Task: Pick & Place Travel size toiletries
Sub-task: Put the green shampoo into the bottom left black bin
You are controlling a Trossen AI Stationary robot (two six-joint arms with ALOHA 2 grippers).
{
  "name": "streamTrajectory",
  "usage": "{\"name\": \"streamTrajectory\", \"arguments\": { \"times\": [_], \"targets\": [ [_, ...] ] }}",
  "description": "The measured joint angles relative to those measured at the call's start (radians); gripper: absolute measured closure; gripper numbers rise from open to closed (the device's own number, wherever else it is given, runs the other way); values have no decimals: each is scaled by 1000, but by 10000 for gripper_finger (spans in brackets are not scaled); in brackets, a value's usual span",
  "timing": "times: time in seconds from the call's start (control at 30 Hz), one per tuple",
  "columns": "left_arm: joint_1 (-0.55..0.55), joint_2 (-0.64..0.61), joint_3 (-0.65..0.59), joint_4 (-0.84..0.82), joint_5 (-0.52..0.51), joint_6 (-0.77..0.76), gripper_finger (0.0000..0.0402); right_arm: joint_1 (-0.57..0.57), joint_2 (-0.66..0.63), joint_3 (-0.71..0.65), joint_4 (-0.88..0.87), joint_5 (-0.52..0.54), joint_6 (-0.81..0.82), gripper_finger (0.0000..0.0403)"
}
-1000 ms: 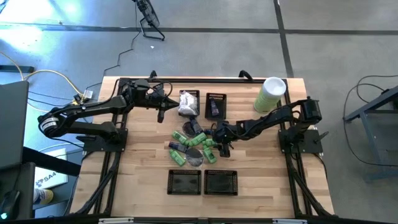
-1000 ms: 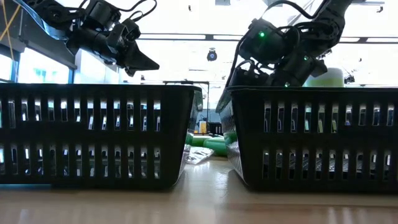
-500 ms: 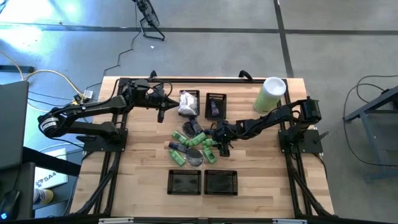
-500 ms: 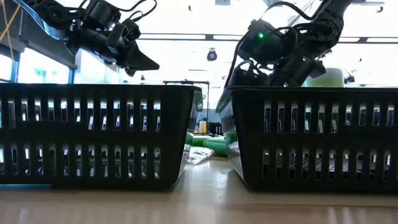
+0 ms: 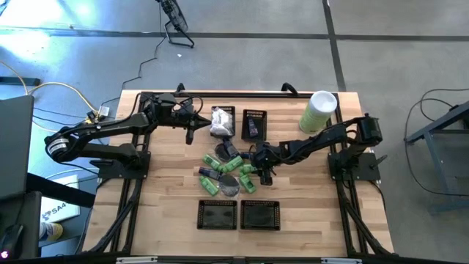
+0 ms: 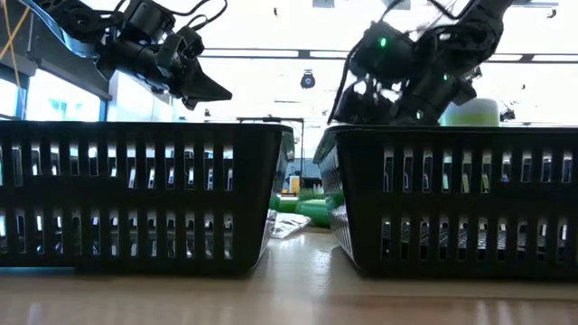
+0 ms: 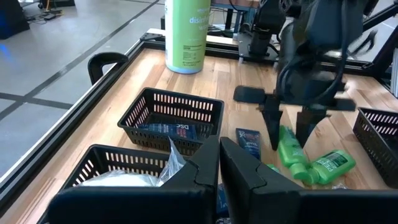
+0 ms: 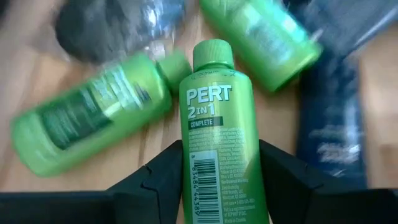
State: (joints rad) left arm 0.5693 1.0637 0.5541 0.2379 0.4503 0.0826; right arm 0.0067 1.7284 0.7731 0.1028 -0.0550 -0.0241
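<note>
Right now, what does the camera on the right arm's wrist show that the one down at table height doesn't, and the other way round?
Only the right wrist view shows the bottle label: a green bottle marked Pert 2 in 1 sits between the right gripper fingers, with more green bottles, a dark packet and the wooden table around it.

Only the low view shows two black baskets up close, the left gripper shut and hanging in the air, and the room behind.

Both show the right gripper and some green bottles.

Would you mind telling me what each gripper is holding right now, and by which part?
The right gripper clasps a green Pert bottle across its lower body, cap pointing away. The left gripper holds nothing.
</note>
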Motion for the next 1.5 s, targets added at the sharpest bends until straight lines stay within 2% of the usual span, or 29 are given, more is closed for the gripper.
{"name": "streamTrajectory", "arguments": {
  "times": [0.3, 0.4, 0.53, 0.77, 0.93, 1.23, 1.5],
  "targets": [
    [0, 0, 0, -7, 0, -8, 389, -6, -135, 1, 5, 102, -48, 234],
    [0, 0, 0, -8, 1, -15, 376, -17, -156, 2, 43, 147, -78, 232],
    [0, 7, 0, -5, 3, -89, 329, -44, -165, 1, 121, 161, -134, 232],
    [0, 33, 0, -3, -34, -147, 210, -114, -165, 1, 277, 162, -221, 231],
    [0, 33, 0, 11, -16, -158, 162, -154, -165, 1, 321, 162, -234, 230],
    [-1, 32, 0, 170, -16, -318, 151, -164, -165, 1, 330, 158, -207, 229],
    [-1, 43, 0, 180, -16, -324, 151, -164, -165, 1, 370, 158, -176, 229]
  ]
}}
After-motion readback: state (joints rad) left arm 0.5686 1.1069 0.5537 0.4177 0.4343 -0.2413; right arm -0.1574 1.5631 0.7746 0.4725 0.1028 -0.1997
